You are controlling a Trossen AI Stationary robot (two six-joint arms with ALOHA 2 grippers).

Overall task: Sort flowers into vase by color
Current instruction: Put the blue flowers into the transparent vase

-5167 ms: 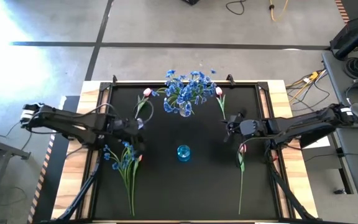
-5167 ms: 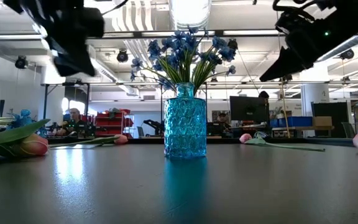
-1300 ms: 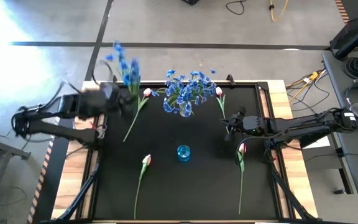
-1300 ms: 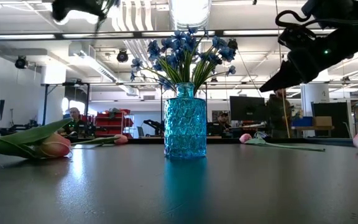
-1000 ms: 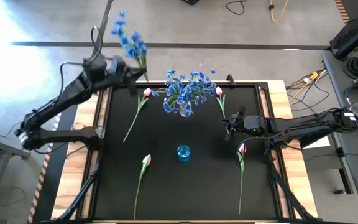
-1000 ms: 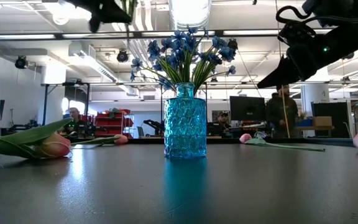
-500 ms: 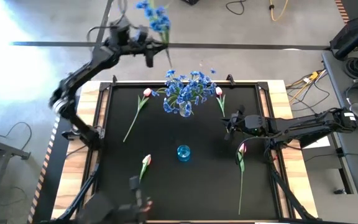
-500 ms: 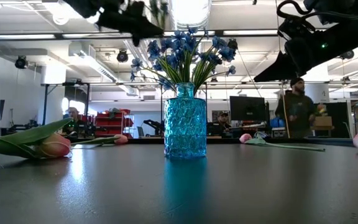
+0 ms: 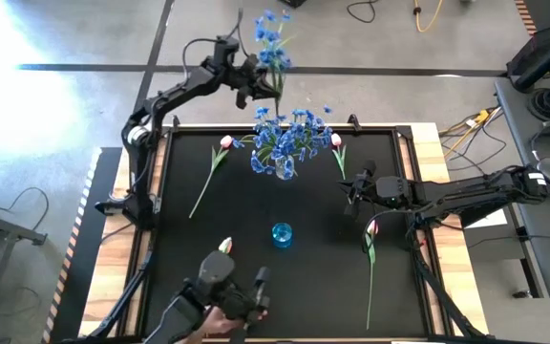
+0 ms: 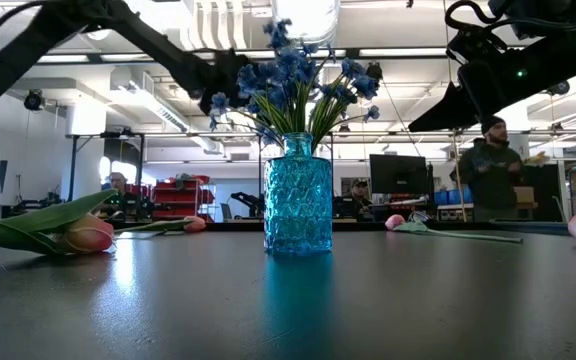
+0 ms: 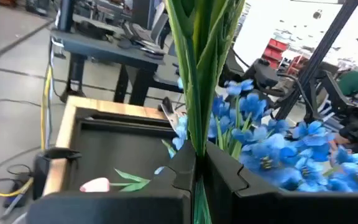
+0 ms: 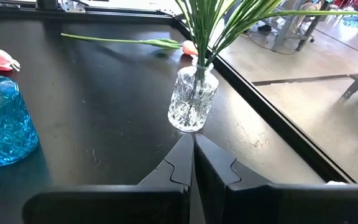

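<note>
left gripper (image 9: 259, 86): we see it clamped on a blue spray (image 9: 272, 38), twelve o'clock of the clear vase (image 9: 283, 170)
right gripper (image 9: 351, 198): pinched together, empty, three o'clock

- Matte black rectangular table top (image 9: 256, 205), framed by a pale wooden border (image 9: 427, 182).
- Small bright blue glass vase (image 10: 298, 196) with a raised diamond pattern; also blue seen from above (image 9: 282, 233).
- Clear cut-glass vase (image 12: 193, 99), faceted, green stems inside.
- Spray of small blue blossoms on a green stem (image 9: 273, 33); same green stalk and blue petals close up (image 11: 194, 74).
- Blue bouquet of many small blossoms (image 9: 289, 139).
- Pink-white tulip buds with green stems and leaves (image 9: 224, 247) (image 10: 83, 234) (image 12: 190, 47).
- Grey concrete floor (image 9: 65, 105) crossed by dark lines.
</note>
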